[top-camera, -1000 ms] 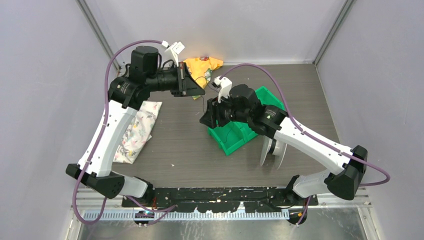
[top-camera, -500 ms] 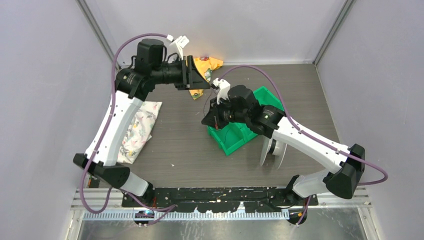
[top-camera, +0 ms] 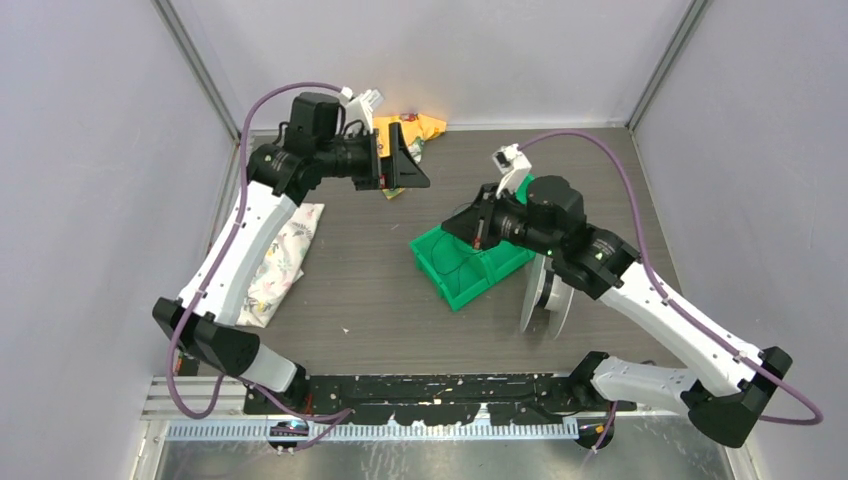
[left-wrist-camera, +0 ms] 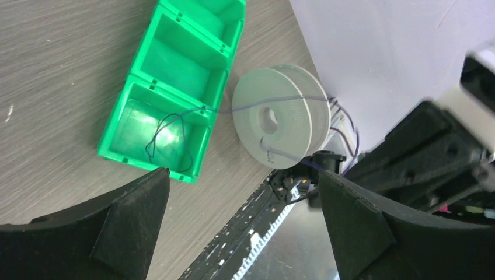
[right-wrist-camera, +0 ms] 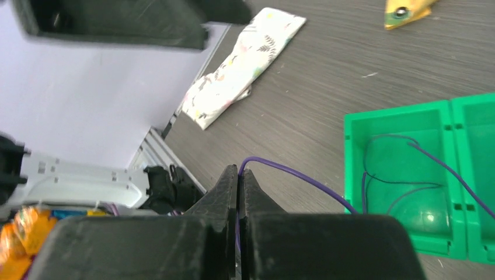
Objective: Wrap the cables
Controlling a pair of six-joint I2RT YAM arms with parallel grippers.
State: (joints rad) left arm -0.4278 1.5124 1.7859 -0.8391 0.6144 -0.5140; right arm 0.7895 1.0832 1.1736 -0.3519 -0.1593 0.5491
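Note:
The cable is a thin purple wire. It lies in loose loops (left-wrist-camera: pixel 166 137) in the end compartment of the green bin (top-camera: pixel 455 300). From there one strand runs to the pale spool (left-wrist-camera: pixel 274 116), which stands on edge right of the bin (top-camera: pixel 545 295). My right gripper (right-wrist-camera: pixel 240 169) is shut on the cable, and the strand (right-wrist-camera: pixel 303 181) arcs from its tips down into the bin (right-wrist-camera: pixel 350 169). This gripper (top-camera: pixel 470 222) hangs above the bin's back edge. My left gripper (left-wrist-camera: pixel 244 175) stands wide open with nothing in it, high at the back (top-camera: pixel 405 160).
A floral cloth (top-camera: pixel 275 255) lies at the left, also seen in the right wrist view (right-wrist-camera: pixel 245 70). A yellow bag (top-camera: pixel 410 128) sits at the back by the wall. Grey walls close in three sides.
My left gripper has opened. My right gripper has shut on the cable and drawn back to the right, away from the bin's left end.

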